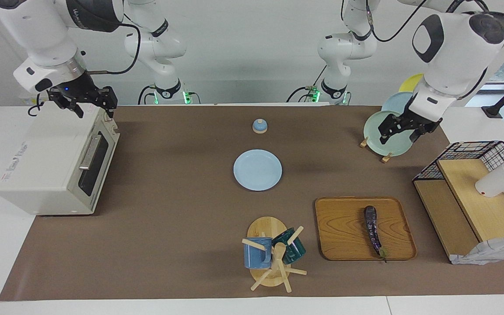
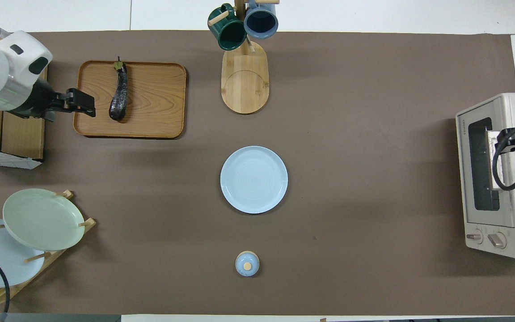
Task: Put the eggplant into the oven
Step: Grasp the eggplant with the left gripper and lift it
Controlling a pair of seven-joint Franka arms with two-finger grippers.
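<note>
The eggplant (image 1: 372, 229) (image 2: 120, 94), dark and glossy, lies on a wooden tray (image 1: 344, 236) (image 2: 154, 112) with its green stem pointing away from the robots. The cream oven (image 1: 50, 162) (image 2: 503, 179) stands at the right arm's end of the table with its glass door shut. My left gripper (image 1: 398, 135) (image 2: 83, 102) hangs open in the air by the tray, apart from the eggplant and holding nothing. My right gripper (image 1: 94, 105) (image 2: 514, 141) hovers over the oven's top.
A light blue plate (image 1: 257, 169) lies mid-table, with a small blue lid (image 1: 260, 126) nearer to the robots. A mug tree (image 1: 274, 256) with two mugs stands beside the tray. A plate rack (image 1: 387, 133) and a wire shelf (image 1: 475, 192) fill the left arm's end.
</note>
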